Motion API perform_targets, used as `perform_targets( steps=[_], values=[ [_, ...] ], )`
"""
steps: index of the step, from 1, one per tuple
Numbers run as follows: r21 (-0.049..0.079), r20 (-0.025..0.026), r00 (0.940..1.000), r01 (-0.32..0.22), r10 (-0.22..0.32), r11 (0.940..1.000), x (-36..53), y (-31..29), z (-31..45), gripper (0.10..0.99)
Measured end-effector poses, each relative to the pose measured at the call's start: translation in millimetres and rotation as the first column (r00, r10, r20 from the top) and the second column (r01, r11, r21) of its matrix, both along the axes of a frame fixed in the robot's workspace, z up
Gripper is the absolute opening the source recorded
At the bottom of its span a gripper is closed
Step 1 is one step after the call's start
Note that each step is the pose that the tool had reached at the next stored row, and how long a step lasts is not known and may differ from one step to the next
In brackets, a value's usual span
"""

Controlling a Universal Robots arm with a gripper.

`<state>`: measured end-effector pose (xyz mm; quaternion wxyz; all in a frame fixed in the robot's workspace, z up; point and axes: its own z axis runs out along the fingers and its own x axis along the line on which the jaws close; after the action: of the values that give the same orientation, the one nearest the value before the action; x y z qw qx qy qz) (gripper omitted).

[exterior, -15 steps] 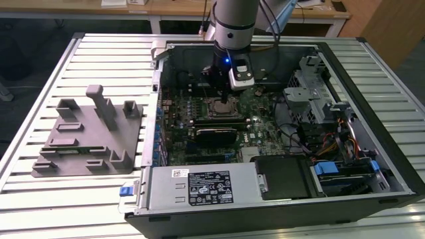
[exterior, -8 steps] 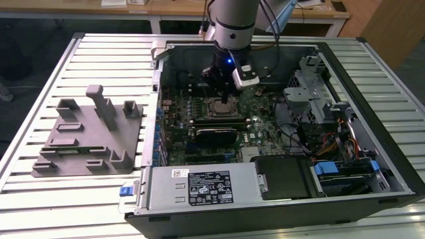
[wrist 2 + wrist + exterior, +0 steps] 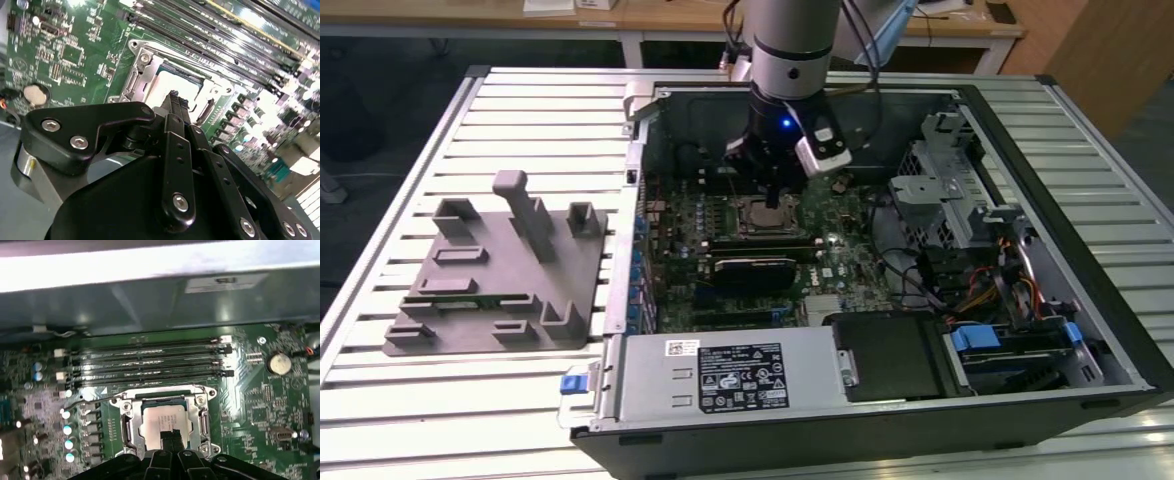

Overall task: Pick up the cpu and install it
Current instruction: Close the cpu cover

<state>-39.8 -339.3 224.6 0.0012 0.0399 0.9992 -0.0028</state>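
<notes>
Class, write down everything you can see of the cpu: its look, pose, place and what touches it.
The cpu is a flat square chip with a shiny silver-grey metal top. It lies level in the metal-framed motherboard socket, beside the memory slots. The gripper, shut, stands over the plate; whether it touches cannot be told.

Arm (image 3: 790, 40) hangs vert. over the socket (image 3: 126, 422). Gripper (image 3: 170, 436) fingers pressed together, tips at socket ctr; contact can't tell.
</notes>
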Motion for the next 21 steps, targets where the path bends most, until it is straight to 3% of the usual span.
perform_targets(
  steps=[3, 7, 12, 18, 21],
  values=[
    [0.0, 0.0, 0.9986, -0.054, 0.054, 0.9986, 0.0, 0.0, -0.1, 0.106],
    [0.0, 0.0, 0.9923, -0.124, 0.124, 0.9923, 0.0, 0.0, -0.2, 0.106],
    [0.0, 0.0004, 0.9914, -0.131, 0.131, 0.9914, -0.2, 0.0, -0.2, 0.106],
    [-0.002, 0.0166, 0.9919, -0.126, 0.126, 0.992, -1.9, 0.0, -0.7, 0.106],
    [-0.002, 0.0192, 0.9932, -0.115, 0.115, 0.9934, -2.7, -0.1, -1.3, 0.106]
  ],
)
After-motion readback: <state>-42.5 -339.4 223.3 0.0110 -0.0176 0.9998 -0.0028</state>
